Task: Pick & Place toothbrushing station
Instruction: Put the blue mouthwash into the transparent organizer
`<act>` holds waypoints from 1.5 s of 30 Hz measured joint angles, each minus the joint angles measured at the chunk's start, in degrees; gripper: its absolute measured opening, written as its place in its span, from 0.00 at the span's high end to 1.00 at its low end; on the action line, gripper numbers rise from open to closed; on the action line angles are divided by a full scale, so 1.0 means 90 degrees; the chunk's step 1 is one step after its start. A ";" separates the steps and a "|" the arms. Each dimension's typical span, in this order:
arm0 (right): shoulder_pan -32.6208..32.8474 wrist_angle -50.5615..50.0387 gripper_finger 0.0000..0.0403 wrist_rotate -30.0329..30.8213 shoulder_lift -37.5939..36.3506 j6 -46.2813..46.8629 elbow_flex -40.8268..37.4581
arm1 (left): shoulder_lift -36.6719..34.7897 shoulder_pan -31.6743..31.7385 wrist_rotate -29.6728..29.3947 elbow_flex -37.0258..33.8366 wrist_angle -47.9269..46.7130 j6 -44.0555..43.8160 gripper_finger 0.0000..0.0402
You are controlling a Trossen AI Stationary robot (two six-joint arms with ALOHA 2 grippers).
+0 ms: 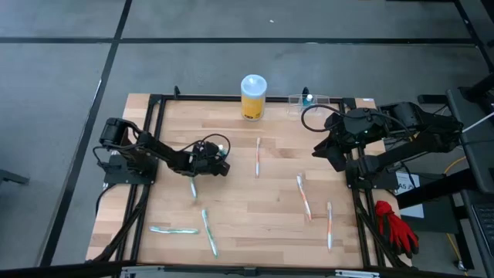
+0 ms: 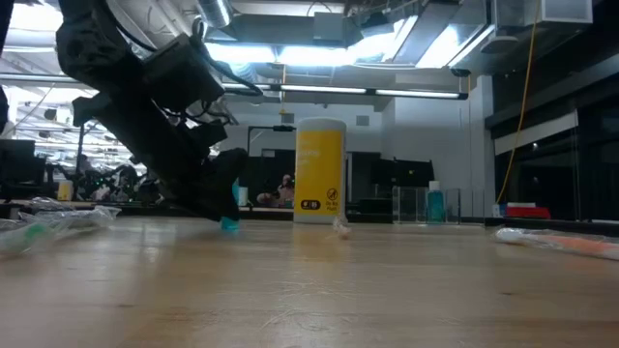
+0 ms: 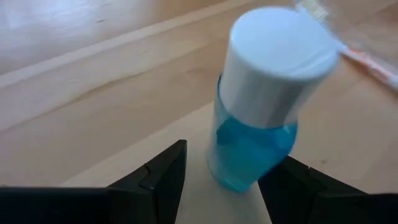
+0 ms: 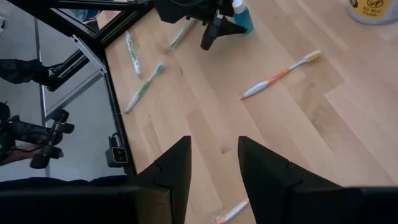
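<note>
The toothbrushing station, a clear low holder with a small blue bottle inside, stands at the table's far edge, right of the yellow canister; it also shows in the low view. My left gripper is low over the table's middle left, its fingers on either side of a second small blue bottle with a white cap. That bottle leans to one side and also shows in the right wrist view. My right gripper is open and empty above the table's right side. My left gripper has one finger against the bottle's lower blue body. The other finger stands a small gap off it. The fingers come slanting down from the table's left. The bottle leans between them, its base down near the table.
Several toothbrushes lie on the wood: one mid-table, two at the right, others near the front left. A red glove lies off the table's right edge. A black frame rims the table.
</note>
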 joint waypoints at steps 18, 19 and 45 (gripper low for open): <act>0.0000 0.0438 0.67 0.0116 0.0000 -0.0056 0.0000 | -0.0019 0.0462 0.1342 0.0002 0.0826 0.0512 0.83; 0.0000 0.0509 0.67 0.0122 0.0000 -0.0094 0.0000 | -0.0049 0.0464 0.1553 0.0002 0.0968 0.0610 0.83; -0.0228 0.3779 0.67 -0.0790 0.1511 -0.5472 0.0224 | -0.2470 0.0622 1.0030 0.1166 0.1776 0.0164 0.81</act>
